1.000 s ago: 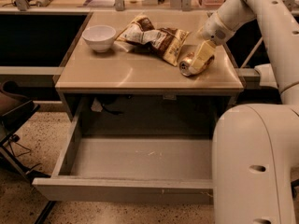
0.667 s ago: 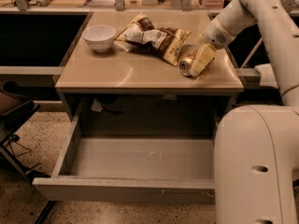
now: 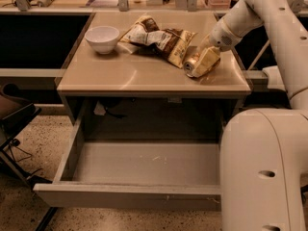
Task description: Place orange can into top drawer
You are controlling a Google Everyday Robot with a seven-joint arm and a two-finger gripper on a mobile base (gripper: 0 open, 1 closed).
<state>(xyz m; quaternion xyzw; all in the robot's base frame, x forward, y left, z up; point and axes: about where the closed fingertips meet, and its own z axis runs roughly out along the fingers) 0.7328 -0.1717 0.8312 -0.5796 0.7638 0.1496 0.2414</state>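
The orange can [image 3: 191, 66] lies on its side at the right front of the beige table [image 3: 125, 73], its silver top facing left. My gripper [image 3: 208, 61] is down at the can and covers its right side, reaching in from the white arm [image 3: 240, 18] at the upper right. The top drawer [image 3: 144, 170] is pulled wide open below the table, with a scuffed grey inside and nothing in it.
A white bowl [image 3: 102, 37] stands at the table's back left. A brown-and-white snack bag [image 3: 159, 37] lies just behind the can. My white base [image 3: 264, 172] fills the lower right, beside the drawer. A dark chair [image 3: 12, 124] is at the left.
The arm has shifted slightly; the gripper stays at the can, which lies in nearly the same spot on the table.
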